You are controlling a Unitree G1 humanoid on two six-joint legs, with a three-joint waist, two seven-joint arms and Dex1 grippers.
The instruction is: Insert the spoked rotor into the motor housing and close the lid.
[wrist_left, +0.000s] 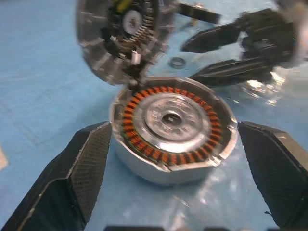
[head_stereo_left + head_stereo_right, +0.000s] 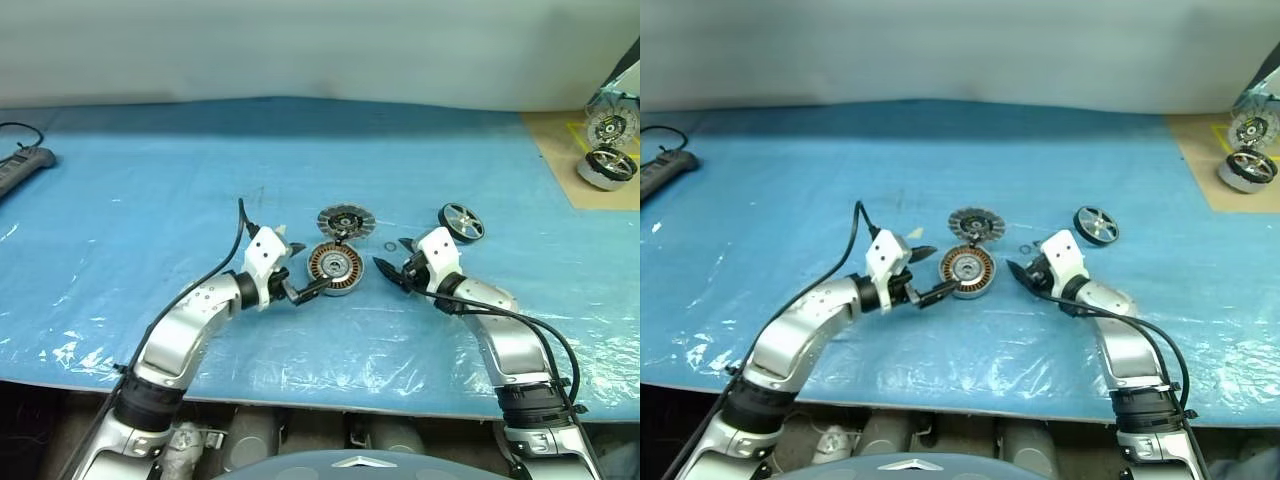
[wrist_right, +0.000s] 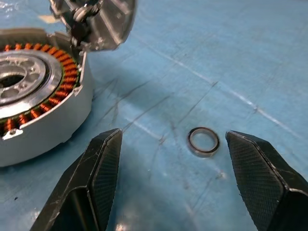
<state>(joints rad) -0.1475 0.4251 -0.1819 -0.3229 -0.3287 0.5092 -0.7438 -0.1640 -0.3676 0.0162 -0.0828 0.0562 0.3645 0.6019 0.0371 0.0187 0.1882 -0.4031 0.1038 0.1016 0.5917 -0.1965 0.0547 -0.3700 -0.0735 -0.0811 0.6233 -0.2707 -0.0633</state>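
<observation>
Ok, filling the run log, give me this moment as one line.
left gripper: open, flanking motor housing | right gripper: open, empty | spoked rotor: on table, not inserted | lid: open

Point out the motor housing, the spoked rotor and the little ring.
motor housing (image 2: pixel 334 266), left eye view, silver hub.
spoked rotor (image 2: pixel 461 221), left eye view, central hub.
small ring (image 3: pixel 203 141), right wrist view, its rim.

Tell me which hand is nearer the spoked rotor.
Right. The right hand sits just beside and nearer the robot than the spoked rotor; the left hand is beside the motor housing.
</observation>
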